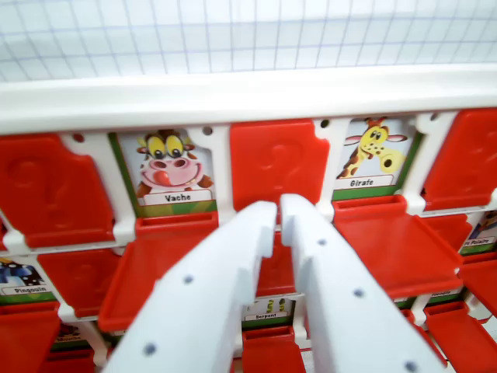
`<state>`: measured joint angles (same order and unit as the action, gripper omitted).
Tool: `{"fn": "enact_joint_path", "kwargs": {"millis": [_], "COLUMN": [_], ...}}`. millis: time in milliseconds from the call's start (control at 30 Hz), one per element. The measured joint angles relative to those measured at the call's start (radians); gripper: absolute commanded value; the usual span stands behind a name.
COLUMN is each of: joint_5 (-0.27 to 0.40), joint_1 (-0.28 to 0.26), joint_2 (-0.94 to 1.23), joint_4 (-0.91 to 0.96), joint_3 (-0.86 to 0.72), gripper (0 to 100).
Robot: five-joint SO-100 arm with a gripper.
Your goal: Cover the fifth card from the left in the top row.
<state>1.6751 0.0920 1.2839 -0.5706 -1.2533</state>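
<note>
Red plastic flap: raised over its card, just beyond the fingertips, likely target.
White plastic claw: nearly closed, gripping nothing, aimed to push.
Cow card: uncovered, beyond-left.

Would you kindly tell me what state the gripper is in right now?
Gripper: nearly shut, with only a narrow gap between the fingertips, holding nothing.

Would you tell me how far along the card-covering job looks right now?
Done, apparently: the red flap above the gripper stands upright, hiding its card. The nearly closed gripper sits at its lower edge. Vache card and Girafe card remain uncovered; position count unverifiable.
</note>
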Motion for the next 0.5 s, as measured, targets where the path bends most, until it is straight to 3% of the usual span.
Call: {"fn": "enact_joint_path", "kwargs": {"millis": [500], "joint_5": [-0.037], "joint_1": [0.011], "joint_2": [0.38], "joint_4": [-0.322], "joint_3": [0.0], "gripper": [0]}}
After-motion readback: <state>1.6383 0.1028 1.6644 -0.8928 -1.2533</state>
